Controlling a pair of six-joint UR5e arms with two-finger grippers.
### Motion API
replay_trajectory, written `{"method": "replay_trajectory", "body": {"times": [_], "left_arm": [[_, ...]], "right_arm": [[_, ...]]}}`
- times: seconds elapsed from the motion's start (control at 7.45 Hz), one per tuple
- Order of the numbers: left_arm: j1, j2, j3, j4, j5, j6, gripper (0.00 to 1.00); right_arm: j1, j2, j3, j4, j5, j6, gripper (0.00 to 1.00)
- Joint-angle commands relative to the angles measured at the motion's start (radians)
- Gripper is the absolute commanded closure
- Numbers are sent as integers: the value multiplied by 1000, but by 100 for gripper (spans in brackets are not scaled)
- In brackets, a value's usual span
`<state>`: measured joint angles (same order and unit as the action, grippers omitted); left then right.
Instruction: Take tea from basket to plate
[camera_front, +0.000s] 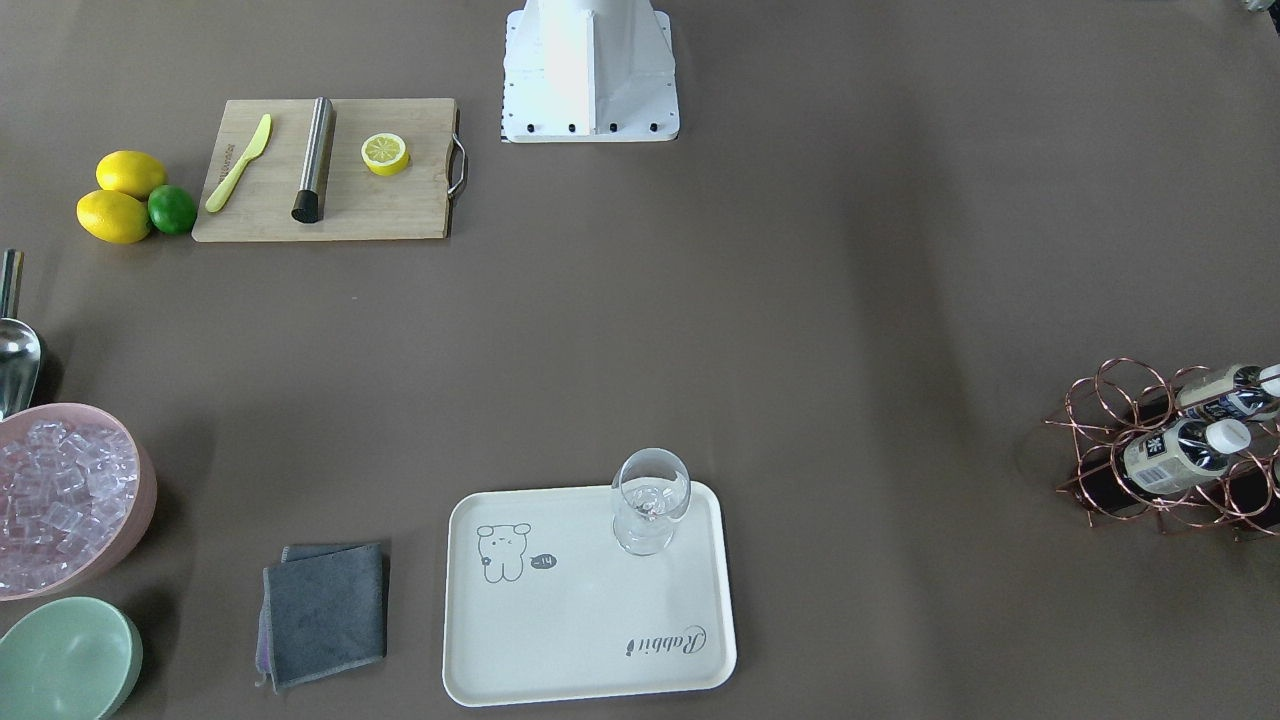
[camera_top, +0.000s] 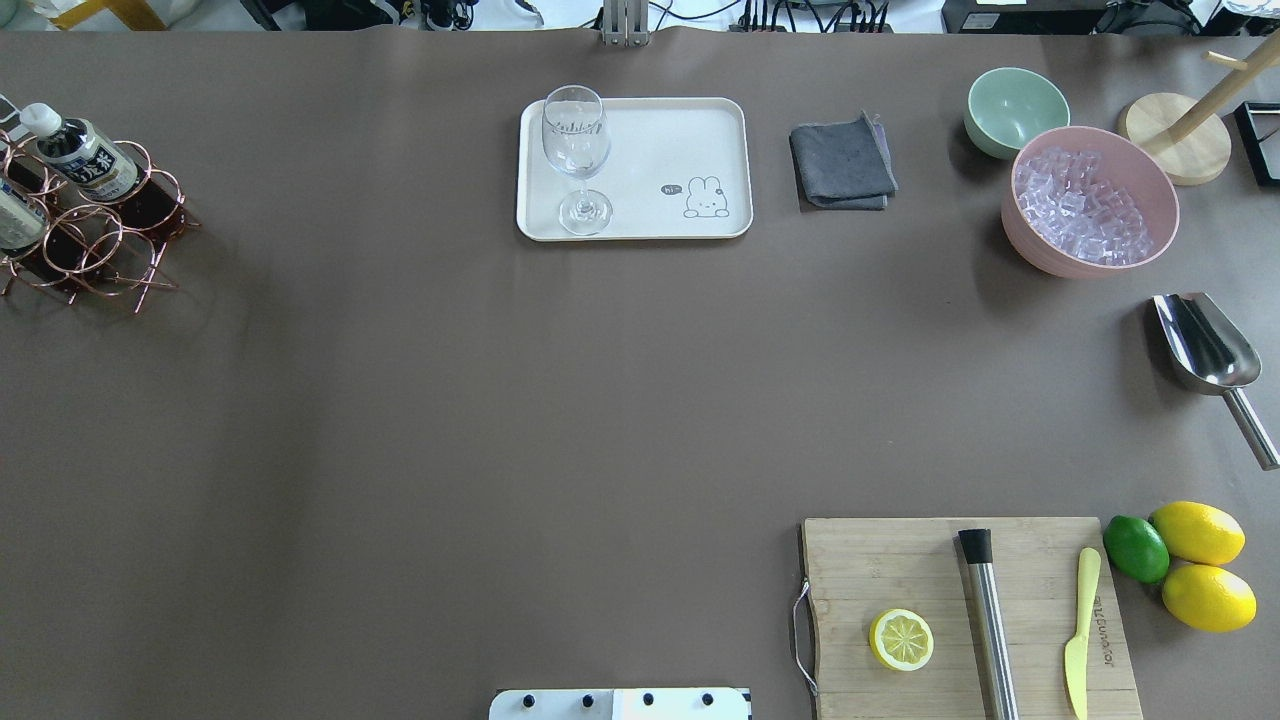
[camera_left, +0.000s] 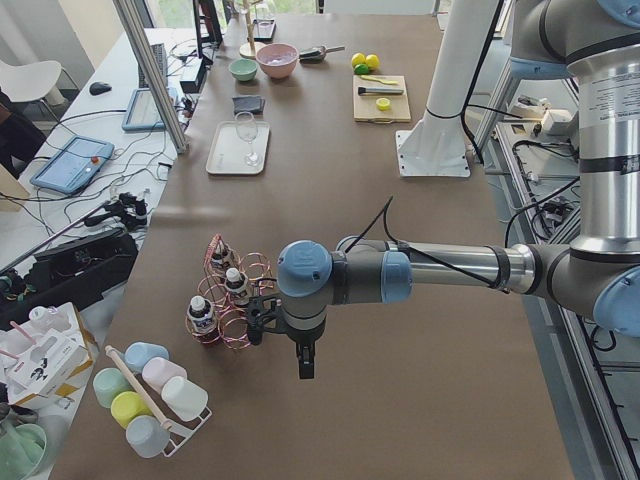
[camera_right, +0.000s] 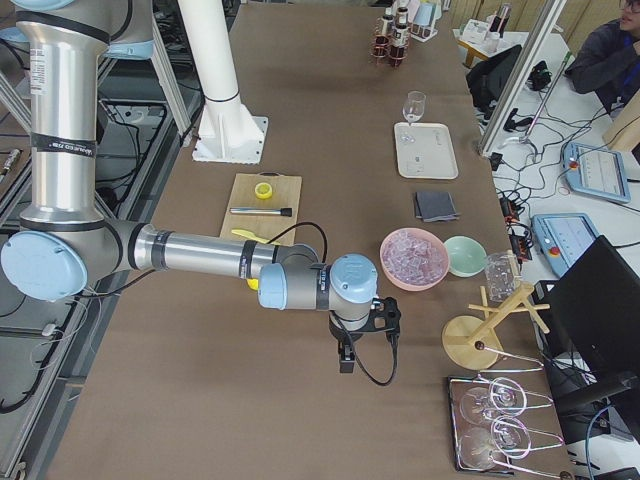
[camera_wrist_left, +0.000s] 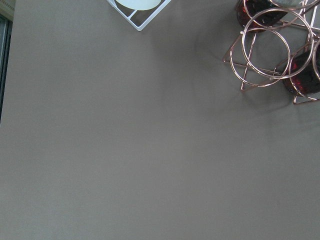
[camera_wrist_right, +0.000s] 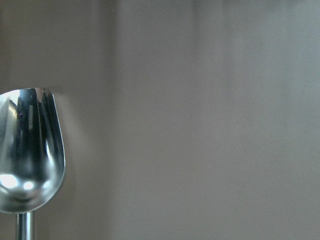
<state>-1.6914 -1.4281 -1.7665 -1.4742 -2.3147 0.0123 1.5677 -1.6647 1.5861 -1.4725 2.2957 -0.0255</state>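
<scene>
Tea (camera_top: 82, 155) upright in basket (camera_top: 95, 245) at left end of counter (camera_top: 480, 400), plate (camera_top: 700, 125) well apart; approach step judged in hand, left end effector (camera_left: 304, 366) hovering near basket, spread or pressed cannot tell; next calls for centring over one cap.

Rose-copper basket (camera_top: 90, 235); dark brown tea (camera_top: 85, 160), white-capped, cream-labelled. Cream plate (camera_top: 660, 140), grey drawing and script. Grey-brown surface (camera_top: 450, 400). Mint-green bowl (camera_top: 1012, 105), pink bowl (camera_top: 1060, 268), yellow lemons (camera_top: 1198, 532), green lime (camera_top: 1136, 548).

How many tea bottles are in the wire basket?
3, all in the basket: a far bottle, a middle bottle, and a near bottle, seen from the left side.
</scene>
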Motion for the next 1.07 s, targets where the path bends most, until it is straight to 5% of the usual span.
{"method": "replay_trajectory", "body": {"times": [0.0,0.67,0.94], "left_arm": [[4,0,1,0,1,0,2],[9,-24,-27,9,-6,-9,2],[9,-153,-16,209,-34,-75,2]], "right_arm": [[0,-21,8,3,-2,-1,0],[0,-23,78,-11,1,13,0],[-2,-18,89,-32,1,13,0]]}}
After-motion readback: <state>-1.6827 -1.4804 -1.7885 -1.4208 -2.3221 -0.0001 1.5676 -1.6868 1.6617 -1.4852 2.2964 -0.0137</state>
